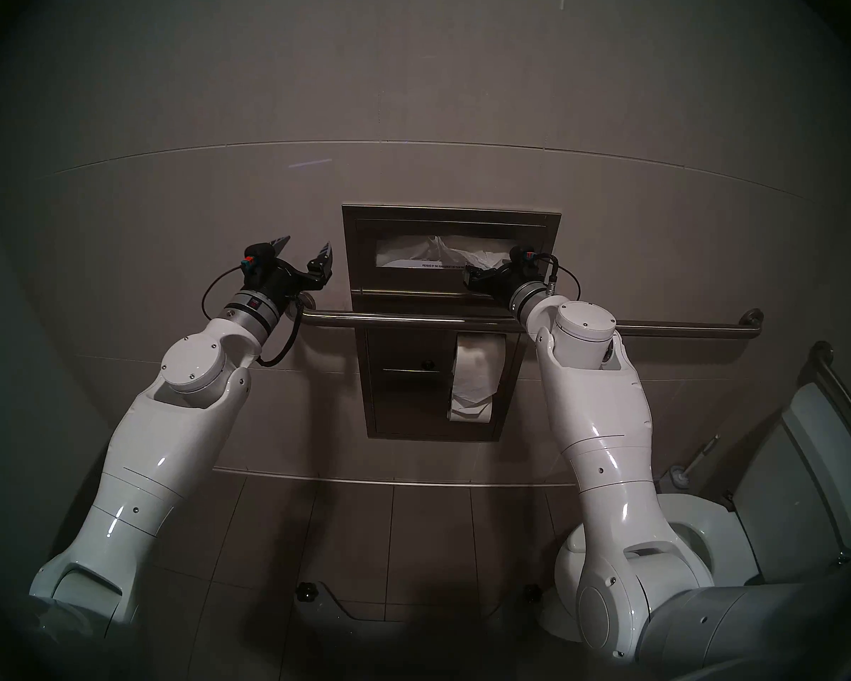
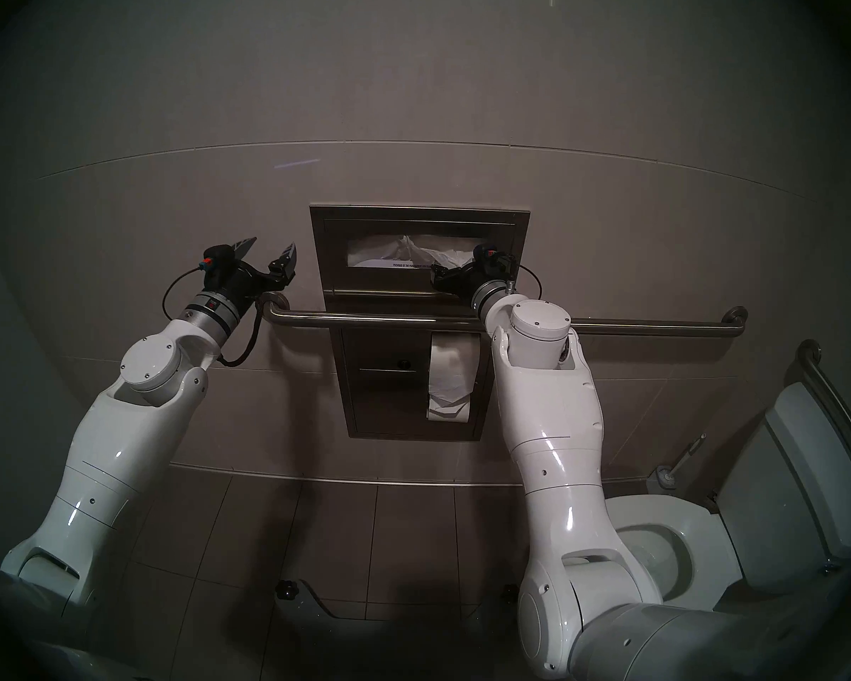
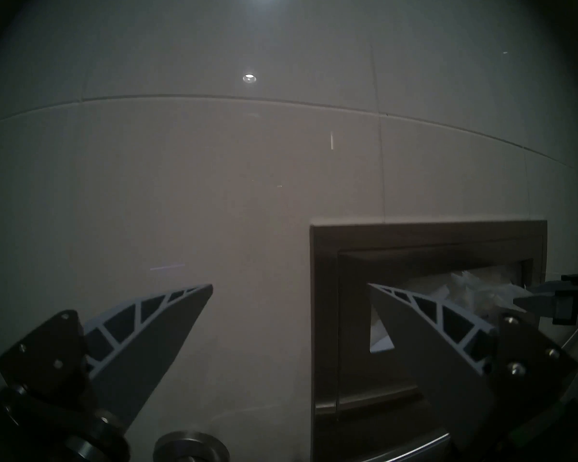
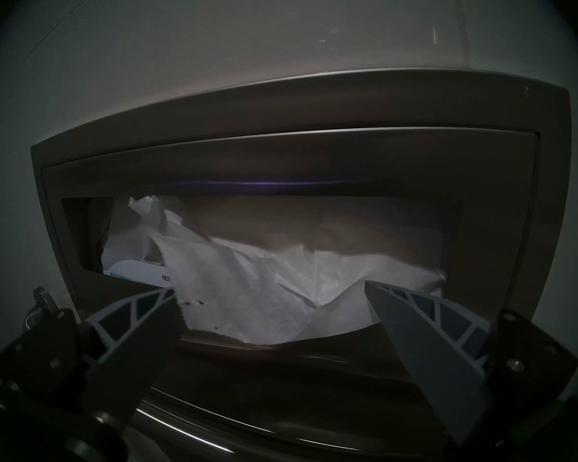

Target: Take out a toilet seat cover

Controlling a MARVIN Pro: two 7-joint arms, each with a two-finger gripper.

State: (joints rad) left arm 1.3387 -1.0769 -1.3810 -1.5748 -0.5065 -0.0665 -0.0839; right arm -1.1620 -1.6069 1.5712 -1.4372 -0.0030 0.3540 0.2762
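Observation:
The toilet seat cover [image 1: 438,255] [image 2: 413,252] is crinkled white tissue bunched in the slot of a steel wall dispenser [image 1: 450,218] [image 4: 281,151]. In the right wrist view a flap of the cover [image 4: 254,284] spills over the slot's lower lip. My right gripper [image 1: 492,261] [image 4: 269,286] is open right in front of the slot, its fingers either side of that flap and not closed on it. My left gripper [image 1: 307,245] [image 3: 290,285] is open and empty, held before bare wall left of the dispenser [image 3: 414,231].
A steel grab bar [image 1: 413,319] crosses the wall just under both wrists. Below it hangs a toilet paper roll [image 1: 477,370] in the lower panel. The toilet [image 1: 708,532], its tank [image 1: 806,444] and a brush [image 1: 679,473] stand at the lower right.

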